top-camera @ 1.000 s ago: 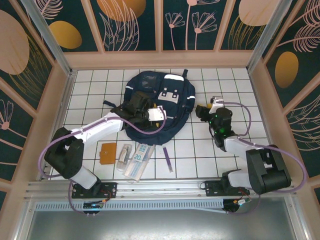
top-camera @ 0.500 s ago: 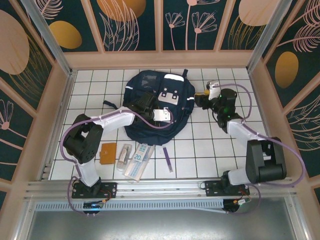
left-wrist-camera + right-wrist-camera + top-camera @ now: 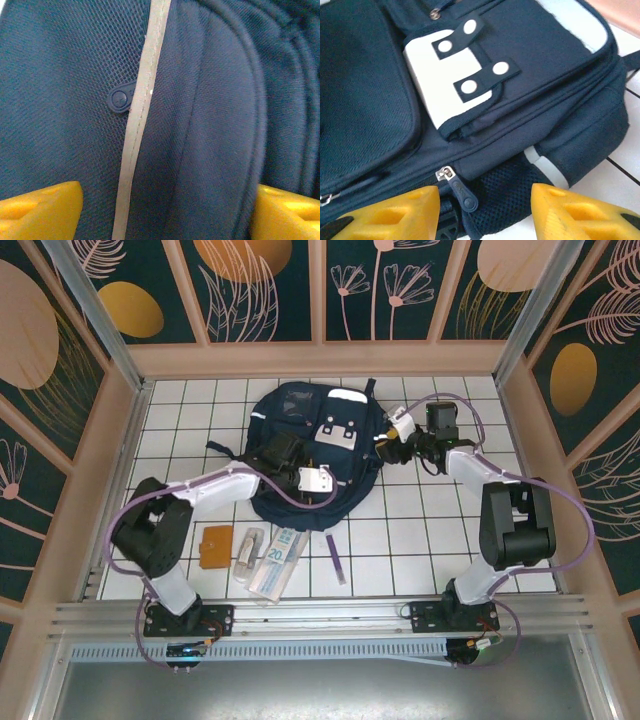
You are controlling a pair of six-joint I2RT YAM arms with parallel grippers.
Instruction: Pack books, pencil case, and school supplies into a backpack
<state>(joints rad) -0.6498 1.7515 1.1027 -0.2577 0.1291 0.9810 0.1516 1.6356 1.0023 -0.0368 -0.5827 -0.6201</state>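
Over the backpack (image 3: 300, 405), left gripper (image 3: 162, 212) and right gripper (image 3: 485, 212) gape wide, empty; the right should pinch the zipper pull (image 3: 461, 196) squarely.

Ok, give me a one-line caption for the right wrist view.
Right gripper, fingers open, hovers at the zipper pull on the navy backpack beneath its white patch.

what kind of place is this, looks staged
Probably a robot test cell, not a real room: a white grid table boxed in by painted panels, a metal rail at its near edge, a backpack laid out.
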